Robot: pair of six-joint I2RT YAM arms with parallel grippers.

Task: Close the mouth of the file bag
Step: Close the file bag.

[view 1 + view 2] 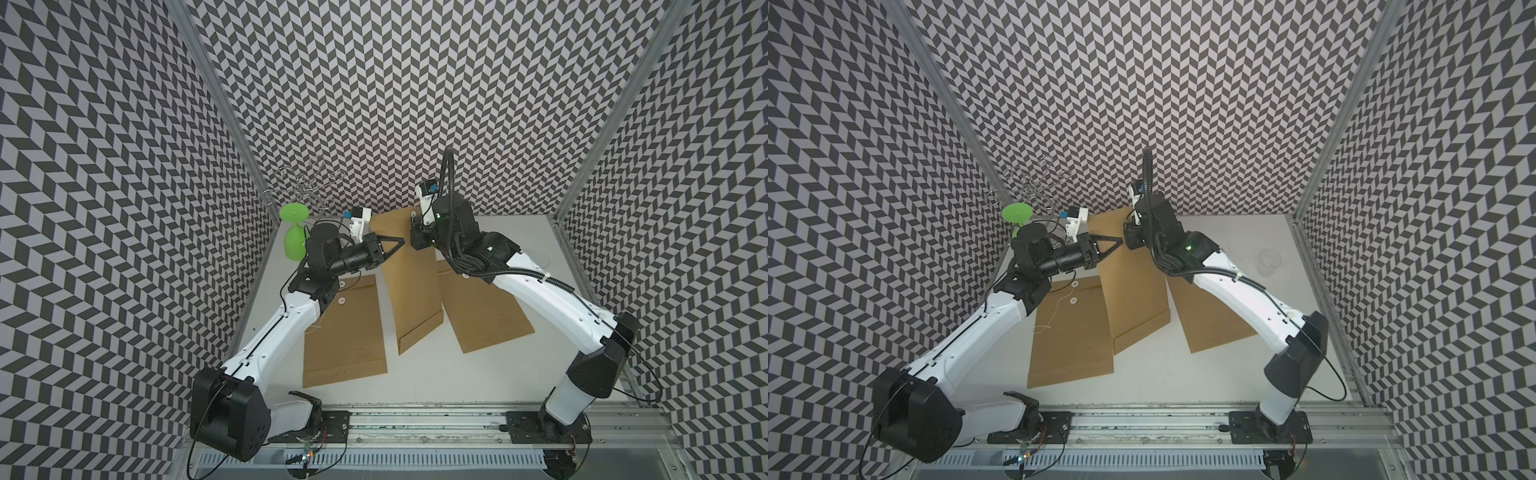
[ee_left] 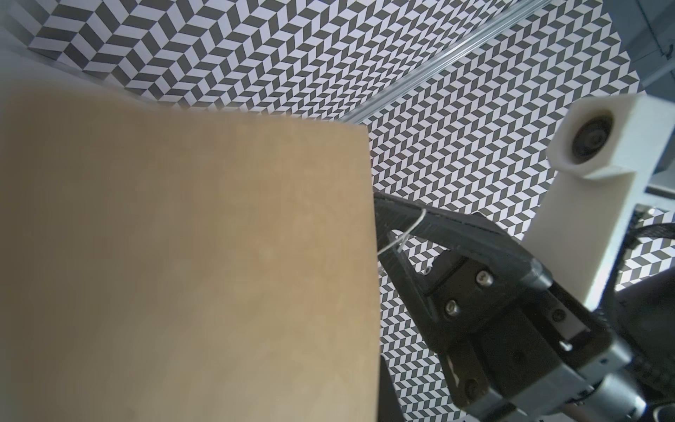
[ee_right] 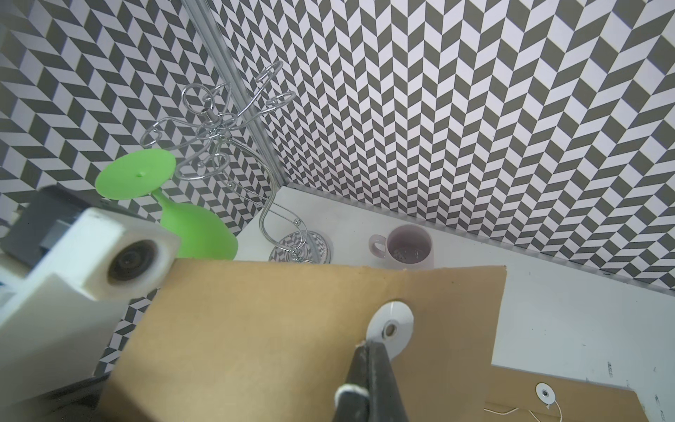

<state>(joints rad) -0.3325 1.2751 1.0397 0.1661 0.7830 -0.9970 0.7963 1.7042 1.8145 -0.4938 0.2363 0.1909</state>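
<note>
Table (image 1: 415,374): arms bent inward; left pincer (image 1: 399,242) clamps file bag, right pincer (image 3: 367,347) pinches string.

Both top views look down from six o'clock, sharing the whole worktop (image 1: 415,386). The left wrist camera (image 3: 131,263) and right wrist camera (image 2: 591,140) face each other closely across the file bag (image 3: 274,329).

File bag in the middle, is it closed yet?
Nothing finished yet. The left pincer pinches the raised end of the middle file bag; the string lies across the shut right pincer, beside the white disc. Winding string round the disc is left.
</note>
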